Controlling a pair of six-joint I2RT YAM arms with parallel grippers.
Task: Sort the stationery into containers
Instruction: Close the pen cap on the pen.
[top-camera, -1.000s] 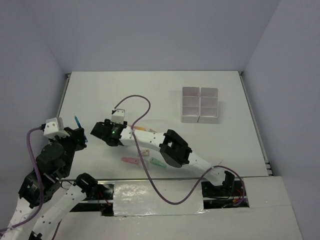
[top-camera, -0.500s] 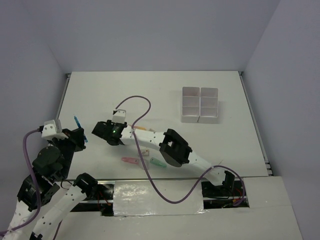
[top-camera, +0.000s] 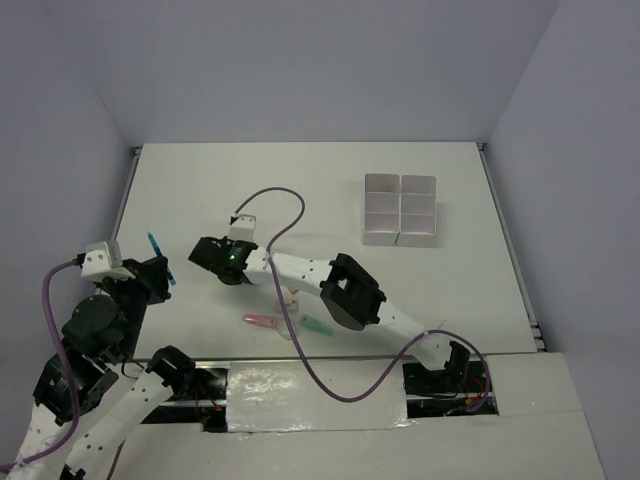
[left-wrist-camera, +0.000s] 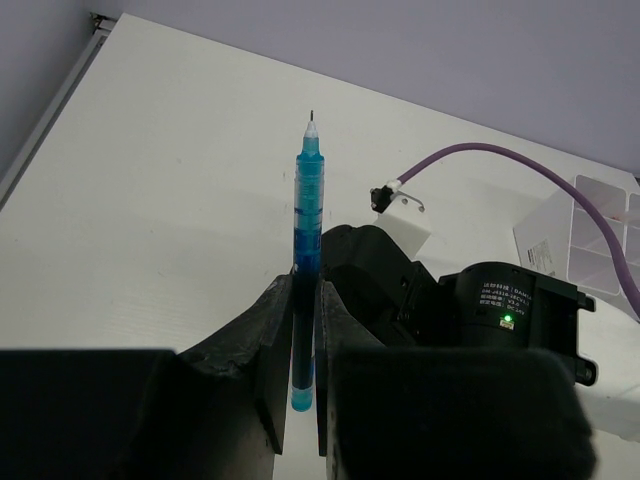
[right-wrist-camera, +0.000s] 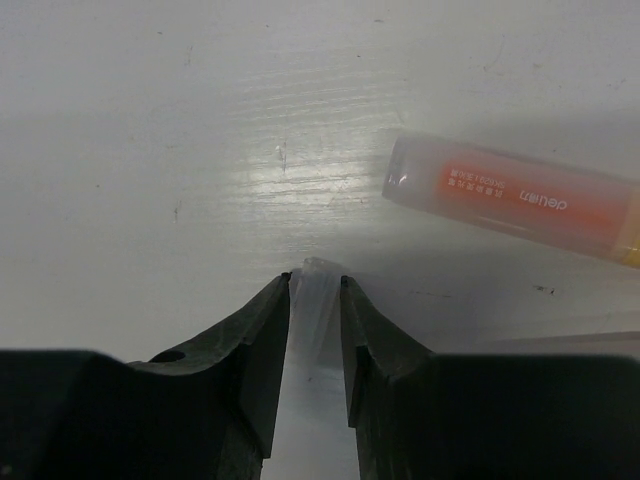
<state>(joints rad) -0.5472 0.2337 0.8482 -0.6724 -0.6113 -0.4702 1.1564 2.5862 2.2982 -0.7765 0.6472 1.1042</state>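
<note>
My left gripper (left-wrist-camera: 305, 292) is shut on a thin blue pen (left-wrist-camera: 308, 215), which stands out past the fingertips, tip forward. In the top view the left gripper (top-camera: 160, 272) holds the pen (top-camera: 155, 244) above the table's left side. My right gripper (right-wrist-camera: 314, 280) is low on the table, jaws closed to a narrow gap on a small clear piece (right-wrist-camera: 313, 272). An orange highlighter (right-wrist-camera: 510, 197) lies just to its right. The right gripper (top-camera: 205, 255) sits left of centre. The white containers (top-camera: 400, 210) stand at the far right.
A pink piece (top-camera: 262, 321), a green piece (top-camera: 318, 327) and a small pale eraser (top-camera: 290, 303) lie near the front edge under the right arm. The right arm's purple cable (top-camera: 280, 200) loops over the middle. The right wrist (left-wrist-camera: 500, 310) is close in front of my left gripper.
The left arm has stayed almost still with the blue pen. The right gripper has barely moved, staying low on the table.
</note>
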